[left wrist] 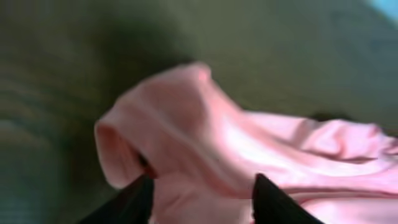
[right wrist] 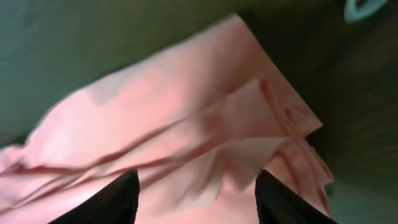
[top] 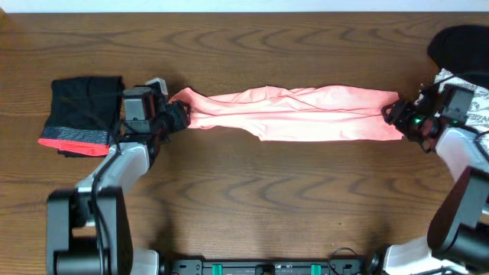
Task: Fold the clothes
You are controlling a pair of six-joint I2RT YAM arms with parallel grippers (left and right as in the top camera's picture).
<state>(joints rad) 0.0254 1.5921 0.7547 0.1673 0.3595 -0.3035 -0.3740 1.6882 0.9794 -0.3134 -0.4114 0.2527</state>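
Brown wood-grain table [top: 252, 198], viewed from overhead and from both wrists. A thin, smooth salmon-pink garment [top: 298, 113] lies across the middle of the table as a long band running left to right, gathered and creased along its length.

The left hand [top: 177, 114] sits at the band's left end. In the left wrist view, its two dark fingers [left wrist: 130, 202] stand apart, released, with a rounded fold of the pink cloth [left wrist: 205, 143] bulging between and beyond them [left wrist: 202, 180]. This view is blurred, so contact with the cloth cannot be judged.

The right hand [top: 393, 113] sits at the band's right end. In the right wrist view, its fingers [right wrist: 118, 199] are likewise spread and released [right wrist: 198, 173], with a creased corner of the cloth [right wrist: 205, 124] lying flat between them.

Left of the left hand lies a folded black garment with a red-grey band [top: 82, 114]. At the right edge, behind the right arm, lies a white garment with grey print [top: 477, 95]. A plain black garment [top: 462, 46] is beyond it, in the far right corner.
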